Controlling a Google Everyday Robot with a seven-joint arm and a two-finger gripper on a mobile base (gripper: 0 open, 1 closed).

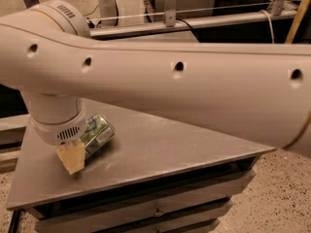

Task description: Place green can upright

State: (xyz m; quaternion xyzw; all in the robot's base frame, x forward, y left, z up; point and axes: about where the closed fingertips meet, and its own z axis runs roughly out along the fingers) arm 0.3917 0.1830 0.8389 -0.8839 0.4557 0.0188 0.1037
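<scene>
— Gripper (73,155) position?

— Low over the near left part of the grey table (170,149), hanging from the wrist under the big white arm (194,91).

— And the green can (98,133)?

— In the gripper, sticking out on the side turned toward the table's middle. The wrist hides part of it.

— Its long axis?

— Lying down, roughly along the tabletop and slanting away from the gripper. It is not standing. Whether one end is off the surface, I cannot tell.

— Is the gripper spread or clamped on it?

— Clamped on it.

— So what does the next move turn on?

— My guess: a quarter turn at the wrist, until that axis points straight up before the can is released.
</scene>
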